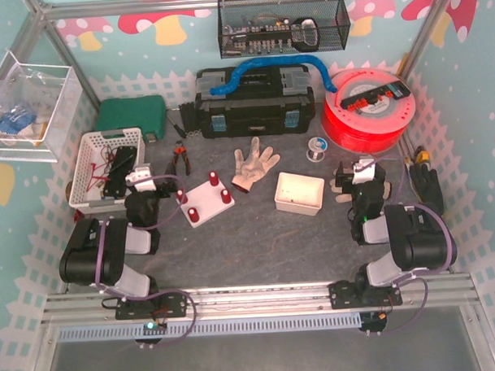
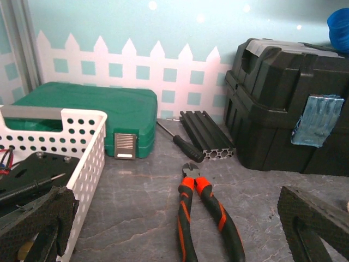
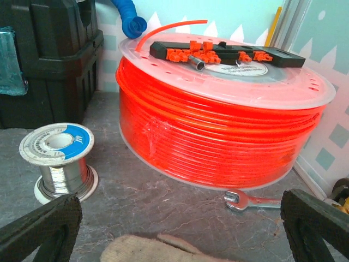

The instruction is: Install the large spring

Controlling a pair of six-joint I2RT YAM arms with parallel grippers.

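A white board [image 1: 206, 202] with four red pegs lies on the grey table between the arms, nearer the left one. A white open box [image 1: 300, 192] sits right of it; I cannot make out a spring in it or anywhere else. My left gripper [image 1: 142, 181] rests left of the board, open and empty; in the left wrist view [image 2: 174, 243] its fingers [image 2: 38, 224] stand wide apart around orange-black pliers [image 2: 204, 215]. My right gripper [image 1: 357, 177] rests right of the box, open and empty, and shows in the right wrist view [image 3: 180, 243] with fingers [image 3: 319, 224] wide apart.
A white basket [image 1: 100, 162] stands by the left gripper. A green case [image 1: 131, 116], a black toolbox [image 1: 255, 104] and an orange filament spool [image 1: 367, 108] line the back. A pale glove [image 1: 253, 165], a wire reel [image 1: 314, 149] and a wrench [image 3: 245, 200] lie on the table.
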